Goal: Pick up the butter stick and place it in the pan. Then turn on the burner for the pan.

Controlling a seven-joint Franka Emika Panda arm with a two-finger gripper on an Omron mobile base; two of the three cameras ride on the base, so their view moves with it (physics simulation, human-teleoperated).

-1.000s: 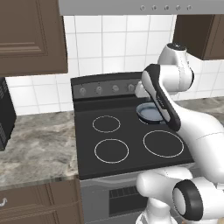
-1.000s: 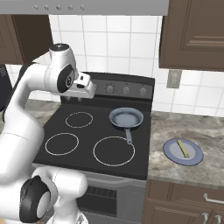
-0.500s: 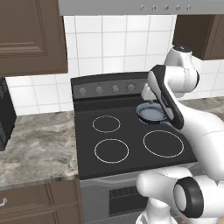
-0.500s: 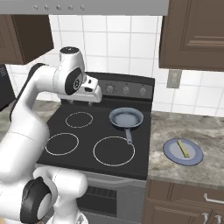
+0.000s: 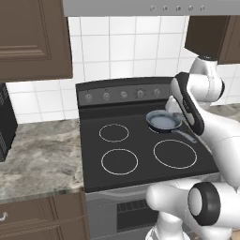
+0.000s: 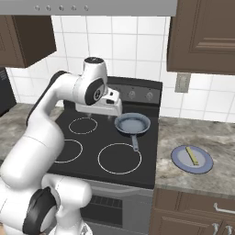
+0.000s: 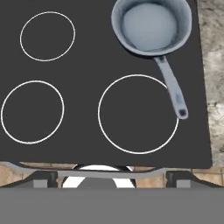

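Left base view first: the small round shallow pan with the dark rim and blue-grey inside [image 5: 164, 121] sits on the back right burner of the black glass cooktop [image 5: 140, 150], handle trailing toward the front right. That makes sense as a setup, since the pan is already parked on the ring that has to be lit later. The white arm [image 5: 197, 101] is folded up high over the right side of the stove and covers the hand from this side, so I can't read the jaws here. The row of grey knobs [image 5: 124, 94] runs along the back panel, none of them touched.

Right base view: here's the actual target. The pale yellow butter stick [image 6: 191, 156] lies flat on a flat blue-grey round plate [image 6: 180, 158], out on the speckled stone bench [image 6: 202, 137] to the right of the stove, well apart from the pan. The gripper [image 6: 110, 111] hangs above the cooktop just left of the pan, nowhere near the butter, but I'd say the reach has started.

Hand view: the camera looks straight down on the cooktop, three burner rings in sight, the pan at the top with nothing in it. The two dark fingertips [image 7: 37, 179] sit far apart at the bottom corners with nothing between them, so the gripper is spread wide and empty, ready for a grab.
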